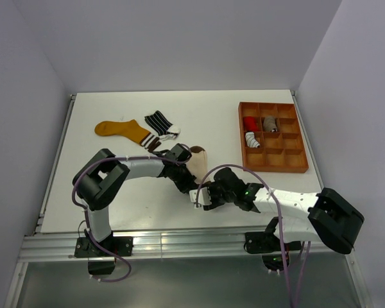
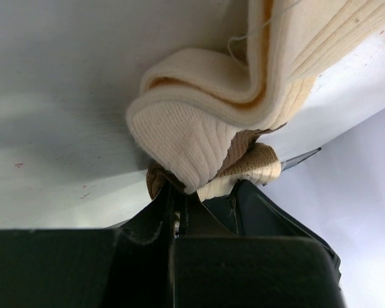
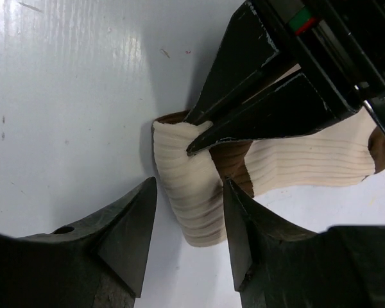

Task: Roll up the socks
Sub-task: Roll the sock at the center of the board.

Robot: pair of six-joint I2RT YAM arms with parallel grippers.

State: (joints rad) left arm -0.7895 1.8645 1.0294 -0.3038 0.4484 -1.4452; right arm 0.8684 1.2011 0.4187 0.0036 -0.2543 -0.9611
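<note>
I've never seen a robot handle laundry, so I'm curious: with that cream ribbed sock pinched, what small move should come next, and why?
Probably the right gripper closes. Its jaws stand open on either side of the folded end of the cream ribbed fabric sock with brown patches, which the left gripper holds pinched, so a second grip would likely secure the fold.

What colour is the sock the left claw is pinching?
The sock is cream with a brown patch, clearest in the right wrist view.
</note>
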